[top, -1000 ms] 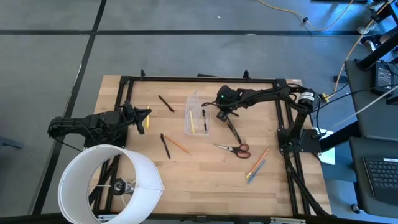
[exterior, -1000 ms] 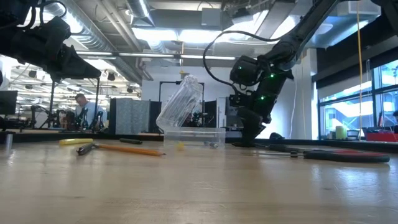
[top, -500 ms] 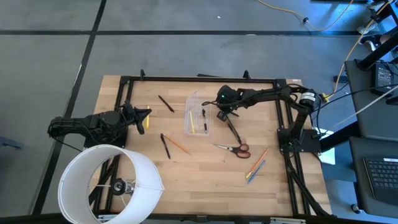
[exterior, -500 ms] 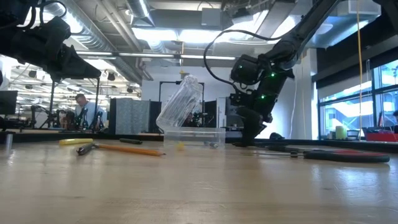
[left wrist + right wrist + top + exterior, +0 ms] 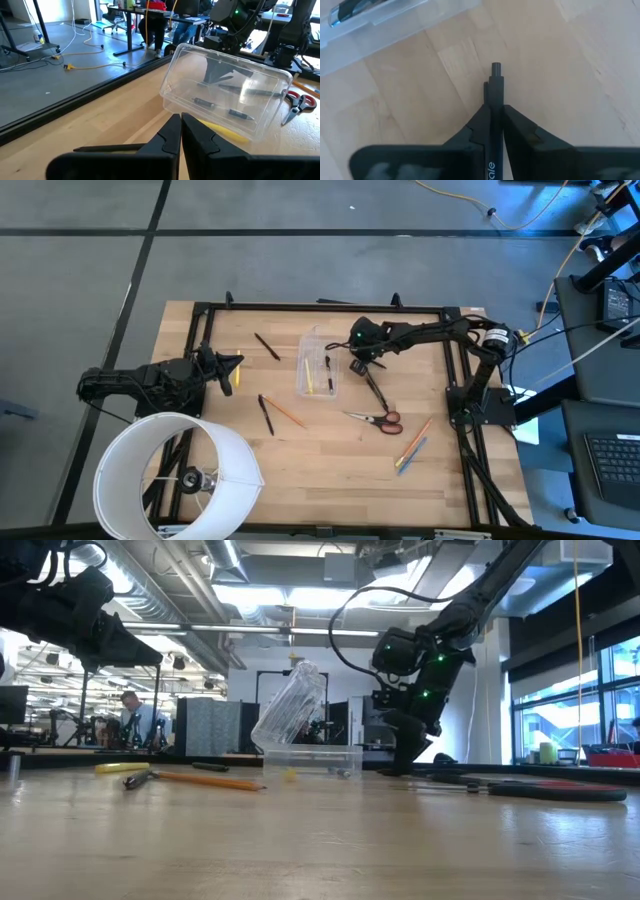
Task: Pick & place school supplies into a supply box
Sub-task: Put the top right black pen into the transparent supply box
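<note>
You are partway through. The supply box [image 5: 318, 366] sits near the middle of the table [image 5: 330, 480], lid tipped open, and already holds two items: a yellow one and a dark pen show through its clear wall in the left wrist view.

Your right gripper [image 5: 495, 107] is just right of the box, low over the table, its fingers pinching a black pen [image 5: 495, 100]; that pen is not yet in the box.

Still out on the table: a black pen [image 5: 267, 346] left of the box, another black pen [image 5: 266, 415] and an orange pencil [image 5: 287, 413] nearer you, the red-handled scissors [image 5: 376, 419], and an orange and a blue pencil [image 5: 412, 447] near the right edge.

Your left gripper [image 5: 180, 131] waits at the left side, fingers pressed together on nothing.
</note>
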Tool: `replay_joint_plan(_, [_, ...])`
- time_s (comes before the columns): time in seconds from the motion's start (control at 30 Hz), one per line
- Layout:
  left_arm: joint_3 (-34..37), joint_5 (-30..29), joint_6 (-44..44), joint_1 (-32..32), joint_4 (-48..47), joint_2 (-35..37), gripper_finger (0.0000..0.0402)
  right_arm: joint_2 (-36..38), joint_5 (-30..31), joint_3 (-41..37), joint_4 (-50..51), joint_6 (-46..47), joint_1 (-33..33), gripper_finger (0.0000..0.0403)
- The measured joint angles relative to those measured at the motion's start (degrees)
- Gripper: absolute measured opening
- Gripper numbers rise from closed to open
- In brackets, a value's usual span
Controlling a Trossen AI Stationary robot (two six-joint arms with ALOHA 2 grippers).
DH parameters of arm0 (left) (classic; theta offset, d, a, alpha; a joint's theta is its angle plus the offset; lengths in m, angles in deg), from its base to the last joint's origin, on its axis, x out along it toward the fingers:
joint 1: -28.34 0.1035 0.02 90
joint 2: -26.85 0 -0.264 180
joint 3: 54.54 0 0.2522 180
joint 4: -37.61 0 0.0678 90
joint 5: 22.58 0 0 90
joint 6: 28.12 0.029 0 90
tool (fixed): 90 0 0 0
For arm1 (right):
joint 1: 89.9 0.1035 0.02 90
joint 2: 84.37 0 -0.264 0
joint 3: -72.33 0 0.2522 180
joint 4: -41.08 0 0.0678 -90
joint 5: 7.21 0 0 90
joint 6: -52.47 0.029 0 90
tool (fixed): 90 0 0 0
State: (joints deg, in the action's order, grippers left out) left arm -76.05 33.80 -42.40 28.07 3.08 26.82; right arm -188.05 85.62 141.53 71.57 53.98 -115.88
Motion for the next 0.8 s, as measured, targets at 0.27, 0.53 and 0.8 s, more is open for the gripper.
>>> replay_joint_plan(0.27, [0.00, 0.00, -0.02, 0.02, 0.00, -0.01, 0.0007, 0.06, -4.55, -0.40, 1.05, 1.10, 0.02, 0.0073])
replay_joint_plan(0.53, [0.00, 0.02, -0.02, 0.02, 0.00, -0.02, 0.0006, -0.10, -4.60, -0.48, 1.37, -6.93, 0.04, 0.0116])
replay_joint_plan(0.8, [0.00, 0.07, -0.07, 0.01, 0.00, -0.01, 0.0007, -1.89, -3.58, -0.11, 3.99, -10.54, 0.00, 0.0111])
